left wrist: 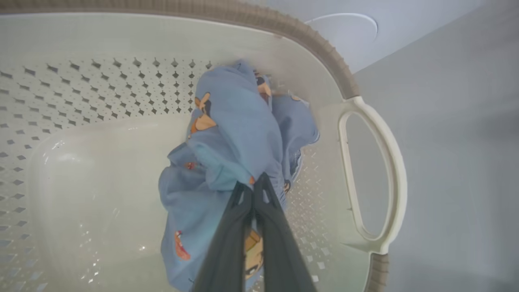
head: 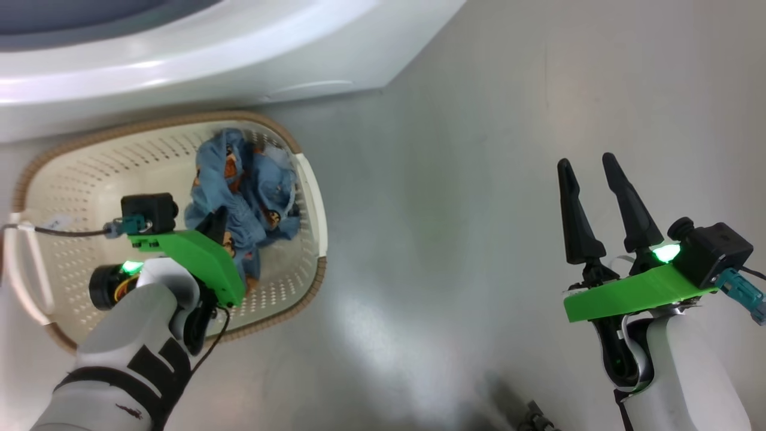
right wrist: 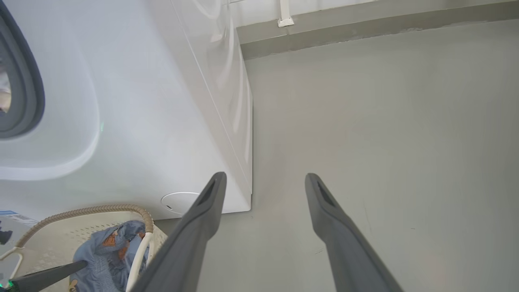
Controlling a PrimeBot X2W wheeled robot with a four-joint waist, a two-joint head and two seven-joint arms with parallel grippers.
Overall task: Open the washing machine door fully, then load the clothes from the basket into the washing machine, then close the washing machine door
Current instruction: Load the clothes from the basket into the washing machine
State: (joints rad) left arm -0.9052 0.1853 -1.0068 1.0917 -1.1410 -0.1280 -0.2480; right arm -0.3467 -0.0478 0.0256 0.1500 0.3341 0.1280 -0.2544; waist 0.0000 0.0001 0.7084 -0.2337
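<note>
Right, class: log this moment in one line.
stage: loading | left gripper: shut on clothes in basket | right gripper: open, empty

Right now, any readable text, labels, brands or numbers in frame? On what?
Nothing can be read in any view.
The blue-and-white label on the washing machine front: print too small and blurred.
The small white tag by a basket handle: blurred, unreadable.
On the clothes: cartoon prints, no legible words.

Crumpled light blue clothes [head: 242,197], heaped at right end of cream perforated basket [head: 72,179], beside white washing machine [head: 239,60]
</note>
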